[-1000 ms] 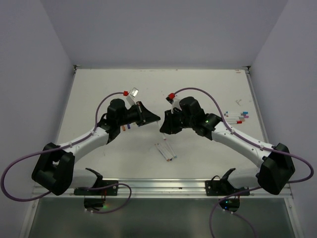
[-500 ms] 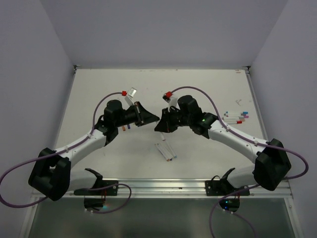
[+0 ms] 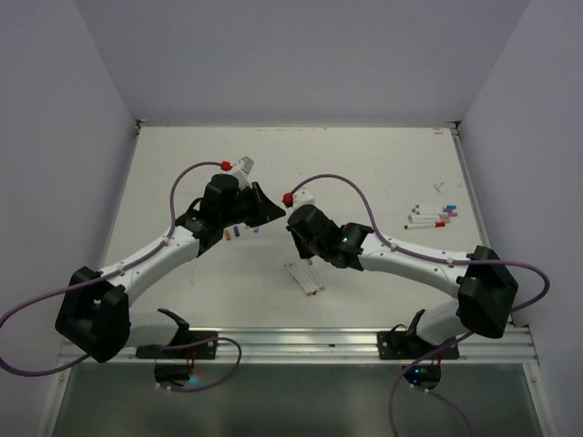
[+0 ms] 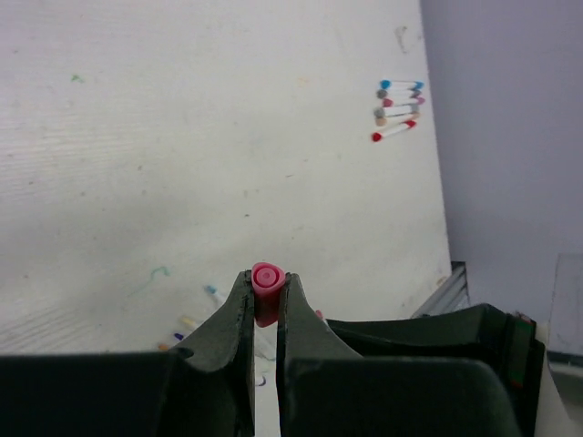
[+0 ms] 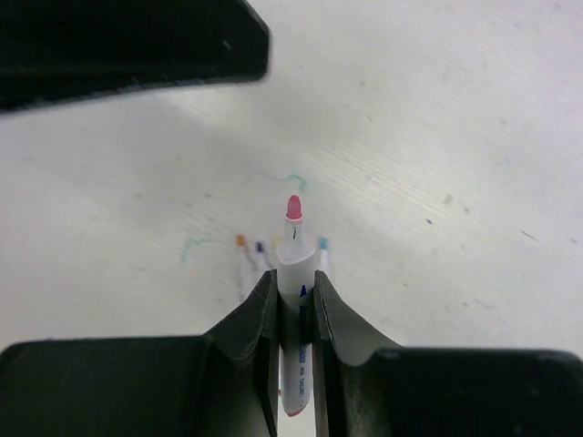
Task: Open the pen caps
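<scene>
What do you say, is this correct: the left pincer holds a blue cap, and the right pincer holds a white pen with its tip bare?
Not quite. The cap in the left pincer is pink, not blue; the left wrist view shows it. The rest stands: the right pincer holds a white pen with its tip bare.

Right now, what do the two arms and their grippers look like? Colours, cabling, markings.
The left arm and right arm have white links and bulky black joint housings. A purple cable loops along each, ending in a red connector near the wrist. The left gripper and right gripper have matte black tapered fingers. A small green light glows on the right arm.
</scene>
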{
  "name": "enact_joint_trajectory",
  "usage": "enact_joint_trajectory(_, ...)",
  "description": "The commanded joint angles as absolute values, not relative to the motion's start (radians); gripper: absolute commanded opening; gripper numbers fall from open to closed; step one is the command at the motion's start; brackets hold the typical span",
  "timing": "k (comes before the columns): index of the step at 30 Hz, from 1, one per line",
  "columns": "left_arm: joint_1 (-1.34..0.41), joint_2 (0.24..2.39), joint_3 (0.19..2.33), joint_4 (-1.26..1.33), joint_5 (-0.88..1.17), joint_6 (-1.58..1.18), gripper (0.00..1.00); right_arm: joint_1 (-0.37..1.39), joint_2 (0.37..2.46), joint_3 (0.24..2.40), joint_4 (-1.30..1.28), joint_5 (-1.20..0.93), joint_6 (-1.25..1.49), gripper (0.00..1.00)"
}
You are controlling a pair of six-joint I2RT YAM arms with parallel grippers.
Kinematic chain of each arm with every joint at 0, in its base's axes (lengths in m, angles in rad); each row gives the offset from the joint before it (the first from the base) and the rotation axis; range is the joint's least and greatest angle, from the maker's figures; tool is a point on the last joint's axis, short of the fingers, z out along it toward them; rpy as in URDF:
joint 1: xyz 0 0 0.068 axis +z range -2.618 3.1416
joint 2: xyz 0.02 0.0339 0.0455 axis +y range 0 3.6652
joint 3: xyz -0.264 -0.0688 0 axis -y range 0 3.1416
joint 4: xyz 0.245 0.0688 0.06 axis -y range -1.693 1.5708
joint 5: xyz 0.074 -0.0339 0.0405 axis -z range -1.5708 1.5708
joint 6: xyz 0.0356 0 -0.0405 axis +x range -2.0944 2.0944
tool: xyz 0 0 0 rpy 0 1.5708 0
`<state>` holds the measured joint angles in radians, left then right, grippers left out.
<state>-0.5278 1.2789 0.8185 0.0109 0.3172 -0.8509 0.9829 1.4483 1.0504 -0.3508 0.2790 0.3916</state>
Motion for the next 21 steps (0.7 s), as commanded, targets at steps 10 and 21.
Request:
enact_joint_trajectory(10, -0.545, 1.446, 0.884, -0.074, 0.178, -0.700, 0.00, 0.956, 1.459, 0.973, -0.448, 0.465, 0.393, 0.00)
enact_joint_trajectory(21, -0.546, 1.611, 0.939, -0.107, 0.141, -0.632, 0.00, 0.913, 1.540, 0.931, -0.394, 0.305, 0.373, 0.02)
